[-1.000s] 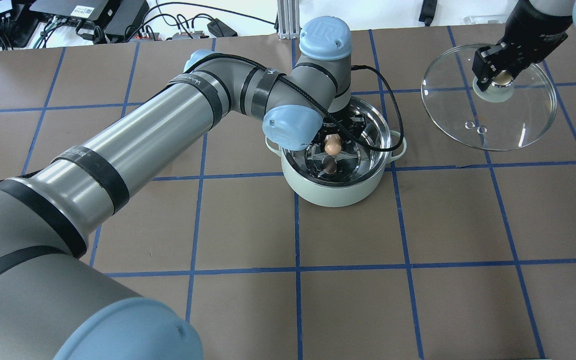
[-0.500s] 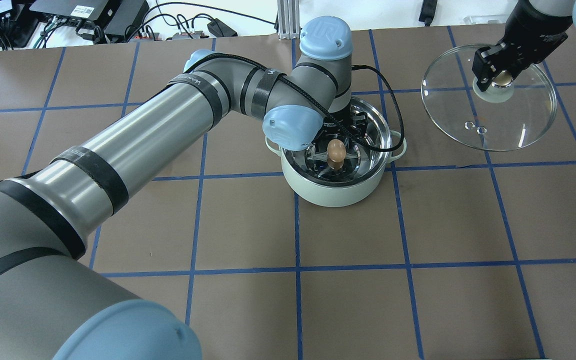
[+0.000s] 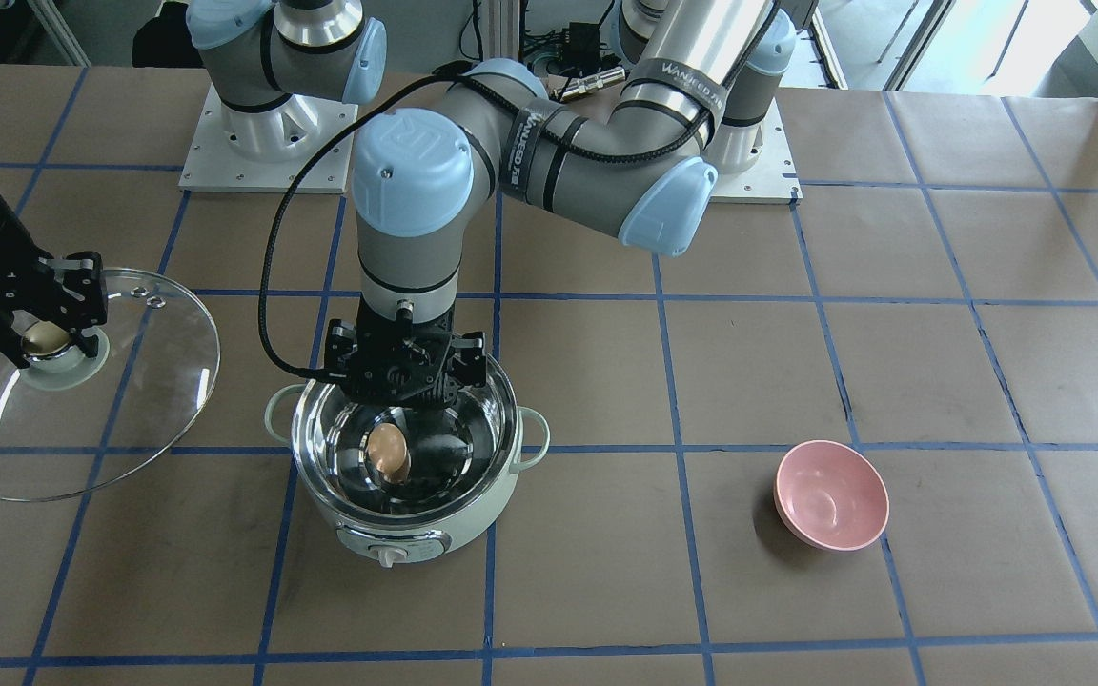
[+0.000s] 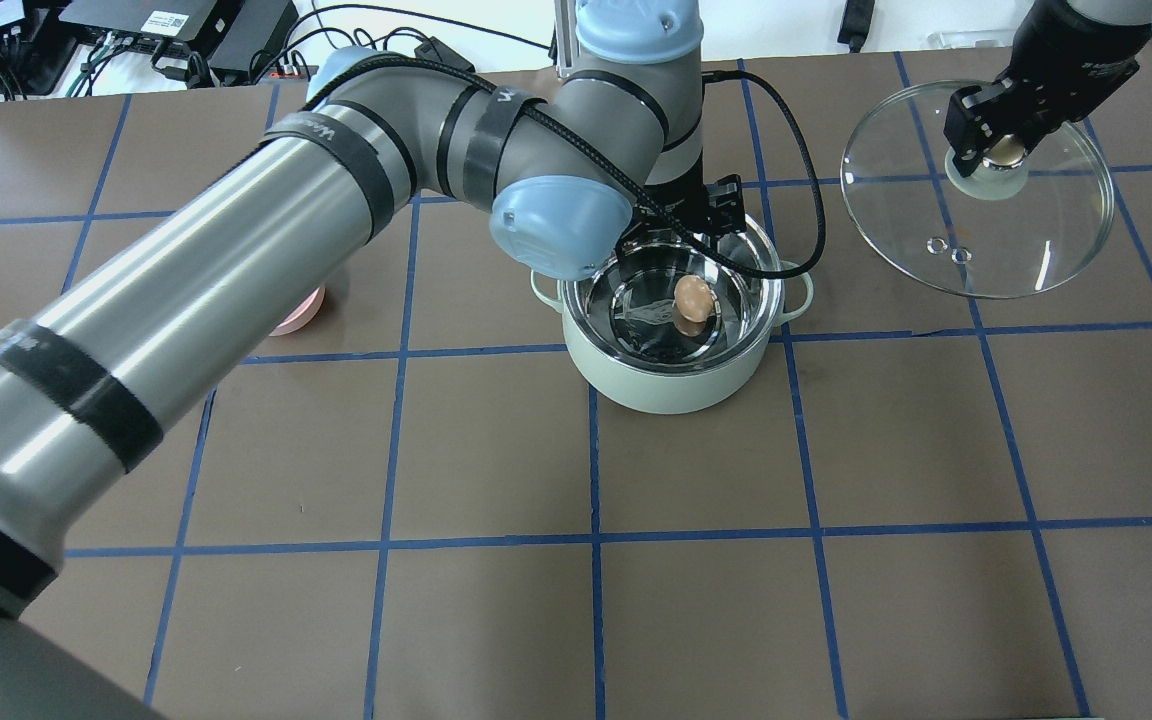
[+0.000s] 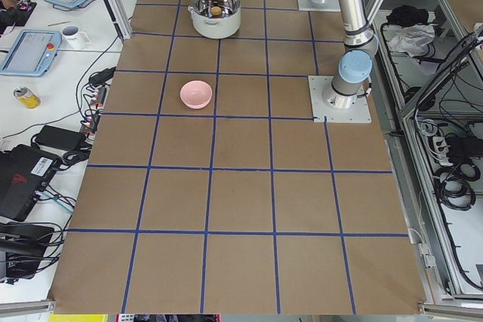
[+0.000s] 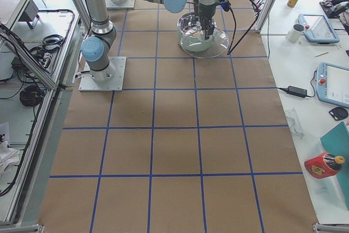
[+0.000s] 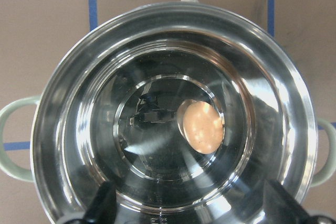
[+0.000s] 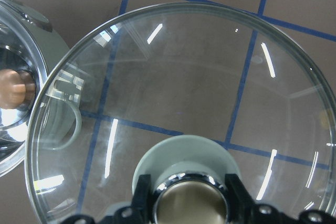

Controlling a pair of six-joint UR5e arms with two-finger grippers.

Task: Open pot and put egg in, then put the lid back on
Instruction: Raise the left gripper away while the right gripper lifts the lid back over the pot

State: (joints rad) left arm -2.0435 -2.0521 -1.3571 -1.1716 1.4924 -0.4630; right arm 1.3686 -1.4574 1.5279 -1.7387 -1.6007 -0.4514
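The pale mint-green pot [image 4: 676, 385] stands open in the middle of the table, its dial [image 3: 387, 551] facing away from the robot. The tan egg [image 4: 693, 297] lies loose on the steel bottom, also seen in the left wrist view [image 7: 201, 127]. My left gripper [image 3: 408, 400] hangs open and empty just above the pot's robot-side rim; its fingertips [image 7: 100, 203] frame the pot. My right gripper [image 4: 998, 150] is shut on the brass knob of the clear glass lid [image 4: 976, 235] and holds it level above the table, beside the pot [image 8: 21, 93].
A small pink bowl [image 3: 830, 495] sits on the robot's left side of the table, half hidden behind the left arm in the overhead view [image 4: 298, 312]. The left arm's black cable [image 4: 796, 250] loops over the pot's rim.
The egg has left my left gripper and now lies on the pot's bottom. The left gripper has risen out of the pot. The right gripper still holds the lid in the same place.
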